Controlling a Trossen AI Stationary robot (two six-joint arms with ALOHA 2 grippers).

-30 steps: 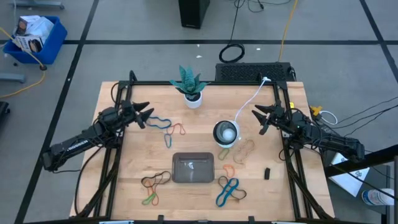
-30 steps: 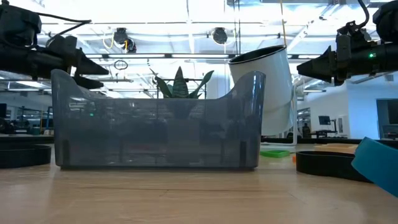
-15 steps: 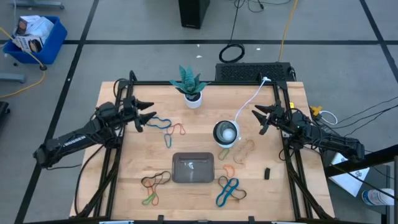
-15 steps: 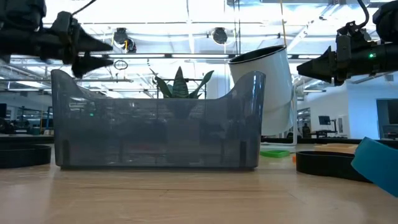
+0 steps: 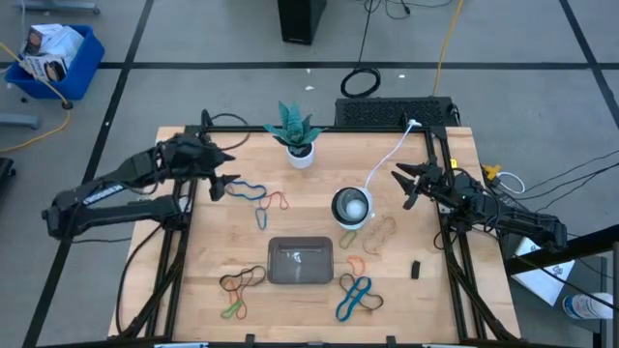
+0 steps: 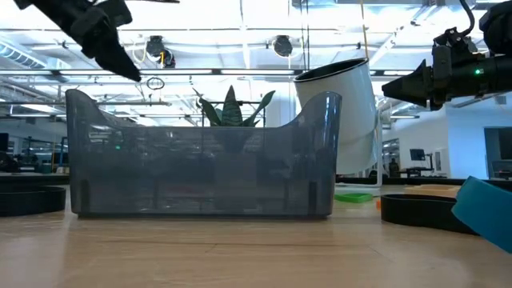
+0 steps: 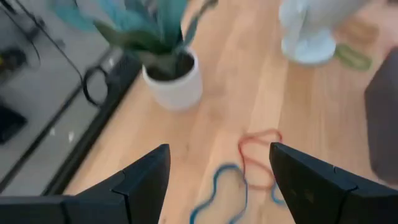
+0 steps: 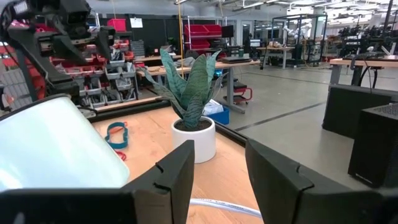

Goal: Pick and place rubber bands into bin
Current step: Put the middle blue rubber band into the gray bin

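I see the dark grey bin [image 5: 300,261] near the front of the wooden surface [image 5: 193,290], no rubber bands [image 5: 250,190] visibly in it; they lie scattered around it; left gripper [image 5: 221,174] hovers over blue ones, jaws wide, empty; right gripper [image 5: 403,187] likewise empty, jaws spread, beside the white bowl [image 5: 350,206].

Grey floor [image 5: 193,39] with dark lines, blue crate [image 5: 53,58], ceiling lights [image 6: 240,12], red shelving [image 8: 199,31].
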